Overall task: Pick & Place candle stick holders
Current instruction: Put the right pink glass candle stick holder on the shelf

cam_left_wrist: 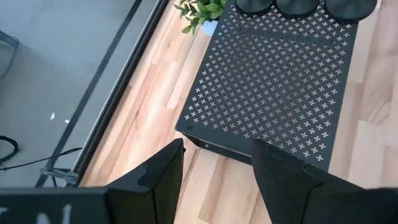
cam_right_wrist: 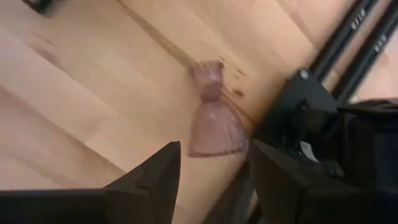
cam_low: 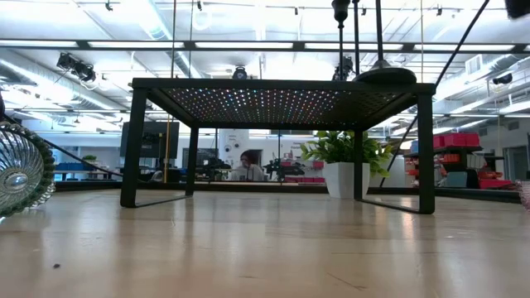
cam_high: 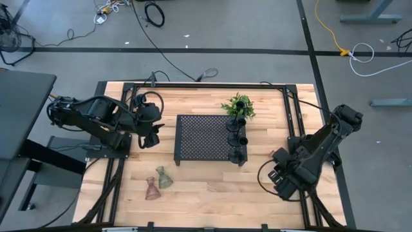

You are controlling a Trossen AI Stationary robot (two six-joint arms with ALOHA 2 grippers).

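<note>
Three black candle stick holders (cam_high: 237, 137) stand in a row on the right end of the black perforated tray (cam_high: 203, 136); their round bases also show in the left wrist view (cam_left_wrist: 298, 6). A pinkish glass holder (cam_high: 152, 189) and a greenish one (cam_high: 165, 178) lie on the table near its front left. A brownish-pink glass holder (cam_right_wrist: 211, 121) lies on its side by the right frame rail, just ahead of my open right gripper (cam_right_wrist: 211, 168), which stands apart from it. My left gripper (cam_left_wrist: 214, 168) is open and empty, above the table left of the tray.
A green leafy plant (cam_high: 238, 106) in a white pot stands at the tray's far right corner. Black frame rails (cam_high: 299, 129) run along the table's sides and back. A person sits in the room beyond the table (cam_low: 247, 165).
</note>
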